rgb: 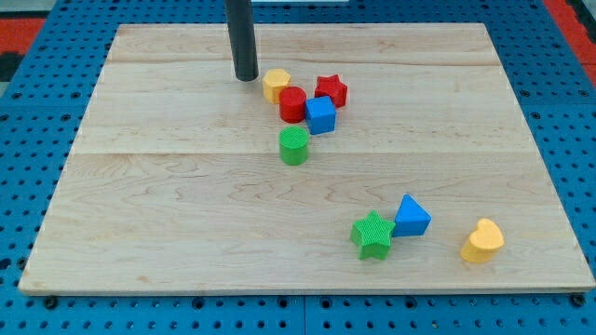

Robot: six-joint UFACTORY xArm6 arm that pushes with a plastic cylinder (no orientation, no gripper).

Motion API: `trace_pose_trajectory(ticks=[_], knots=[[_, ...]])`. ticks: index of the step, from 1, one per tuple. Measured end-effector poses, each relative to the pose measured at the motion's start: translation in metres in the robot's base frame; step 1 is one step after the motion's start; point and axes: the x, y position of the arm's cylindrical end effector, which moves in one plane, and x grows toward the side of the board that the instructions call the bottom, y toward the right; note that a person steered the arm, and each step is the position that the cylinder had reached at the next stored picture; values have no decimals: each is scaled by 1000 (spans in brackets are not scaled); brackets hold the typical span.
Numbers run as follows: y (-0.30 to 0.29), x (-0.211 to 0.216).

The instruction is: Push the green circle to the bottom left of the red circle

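Nearest the camera, toward the view's bottom right of the counter, sit three blocks: a green star, a blue triangle touching the star on its right, and a yellow heart a little apart, further to the view's right. Taking the red circle as the landmark, four blocks crowd together near the view's top: a yellow hexagon touches the red circle at its upper left, a blue cube presses against its right side, and a red star sits to its upper right, just above the cube. One green circle stands alone just below the red circle, almost straight beneath it and apart from it by a small gap, not yet to the lower left. That makes eight blocks in all: two green, two blue, two yellow, two red. No claw exists on this arm, so nothing opens, closes or holds anything; the arm ends in a dark rod, and my tip rests on the counter up and to the left of the red circle, just left of the yellow hexagon without clearly touching it, and well apart from the green circle.
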Motion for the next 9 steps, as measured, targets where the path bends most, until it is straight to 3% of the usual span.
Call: trace_pose_trajectory(ticks=[4,5,8,9], knots=[[20,26],[-1,65],[62,182],[86,175]])
